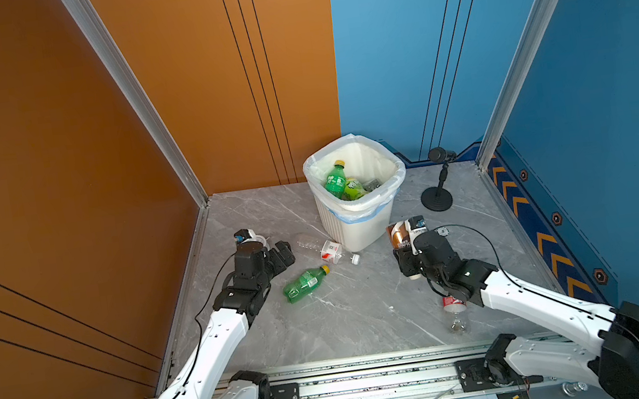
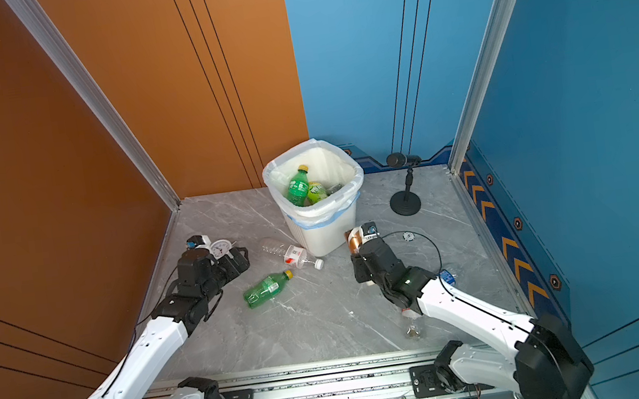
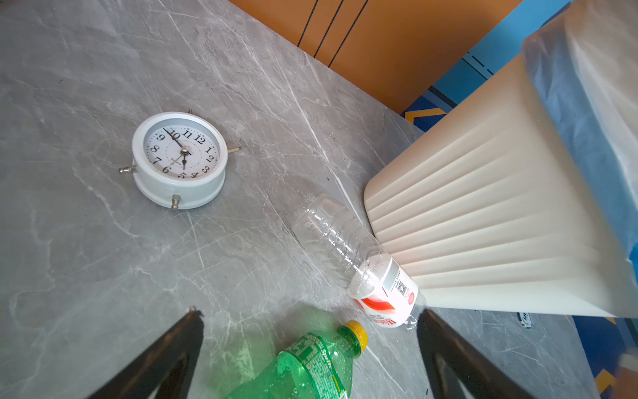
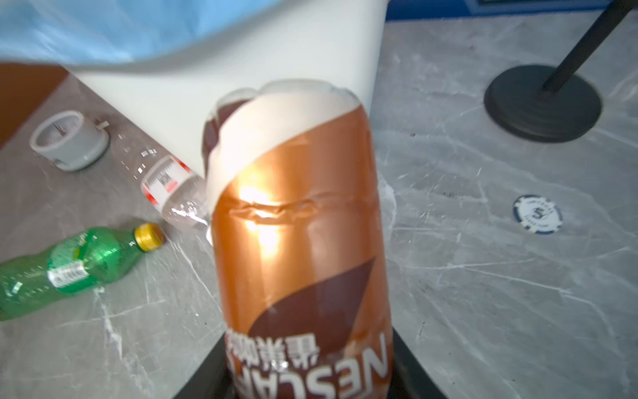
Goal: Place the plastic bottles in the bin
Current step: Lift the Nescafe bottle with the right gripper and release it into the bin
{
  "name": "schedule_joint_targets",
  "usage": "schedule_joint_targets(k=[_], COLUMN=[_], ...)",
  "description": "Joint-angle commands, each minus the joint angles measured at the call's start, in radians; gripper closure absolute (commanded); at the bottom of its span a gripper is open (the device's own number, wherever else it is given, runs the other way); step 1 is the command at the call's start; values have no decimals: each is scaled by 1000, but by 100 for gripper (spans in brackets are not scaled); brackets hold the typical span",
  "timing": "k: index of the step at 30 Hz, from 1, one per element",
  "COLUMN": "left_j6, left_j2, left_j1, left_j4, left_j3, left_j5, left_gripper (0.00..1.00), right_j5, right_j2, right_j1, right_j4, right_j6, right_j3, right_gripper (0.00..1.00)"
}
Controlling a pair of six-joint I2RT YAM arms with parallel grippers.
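Orange and blue wall panels close in a grey marble-patterned tabletop [image 1: 367,320]. At its back middle stands the white ribbed plastic bin [image 1: 359,229], upright and lined with a translucent bag. Inside it a green yellow-capped bottle [image 1: 335,179] leans with its cap up and toward the back wall. A yellow-green bottle [image 1: 354,189] rests against it, beside a darker one too hidden to describe. Right of the bin, apart from it, stands a black round-based stand [image 1: 437,197].

The right gripper [image 4: 307,352] is clamped on a brown bottle with a copper and cream label [image 4: 297,224], pinching the end nearer the wrist. The bottle's long axis runs straight out from the jaws, and its lobed base points at the bin's lower front wall, near it.

The left gripper [image 3: 310,314] is spread wide and holds nothing. In the left wrist view its fingers frame the cap end of a second green bottle [image 1: 304,284]. This bottle lies on its side on the table, running from front left to back right, with its yellow cap toward the bin.

A clear bottle with a red-and-white label [image 1: 326,248] lies just beside the bin's front-left wall, base to the back left and white cap to the front right. Another clear red-labelled bottle [image 1: 456,316] lies front to back, partly under the right forearm.

A white round alarm clock [image 3: 179,159] lies face up behind the left gripper. A blue-and-white chip [image 4: 537,214] sits right of the held bottle.
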Motion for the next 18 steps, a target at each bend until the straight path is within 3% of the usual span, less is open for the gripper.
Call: schedule_joint_targets(k=[1,10,13,18], left_j6=[-6,-5,-12,-5], left_j2=[1,-40,-56,-94], left_j1=[9,27,38,50], left_j4=[9,-15,-22,-46], left_j3=[-16,-56,-70,-88], left_j5=[11,7,17,17], left_gripper=[2,2,2,2], right_j5=[82,54,27,-86], right_j2=[-73,-87,-9,230], right_j1=[2,0,-9,-70], right_j4=[-10,75,166,141], right_j6=[-32,-118,-173,-223], right_j3=[48,253,331,596], right_gripper=[48,48,47,47])
